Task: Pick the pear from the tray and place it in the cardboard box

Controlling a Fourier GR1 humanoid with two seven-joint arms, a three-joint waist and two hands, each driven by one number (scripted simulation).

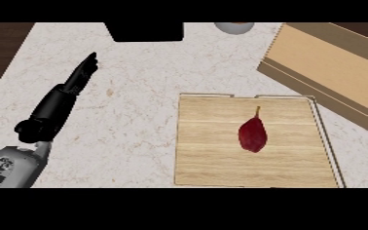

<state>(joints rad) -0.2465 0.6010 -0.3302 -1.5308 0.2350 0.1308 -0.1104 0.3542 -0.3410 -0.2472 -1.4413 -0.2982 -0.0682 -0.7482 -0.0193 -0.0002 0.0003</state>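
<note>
lying untouched on the wooden tray [215,165], the red pear [252,134] waited, cardboard box [323,61] up right. left hand [78,80] rested flat, fingers straight; no right hand showed. nothing started, i reckoned: reach first.

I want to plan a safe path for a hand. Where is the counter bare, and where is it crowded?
Bare counter lies between the left hand and the tray, running up to the dark object at the far edge. On the tray, wood is free all round the pear. It is tight at the right, where the cardboard box nearly meets the tray's far corner.
</note>
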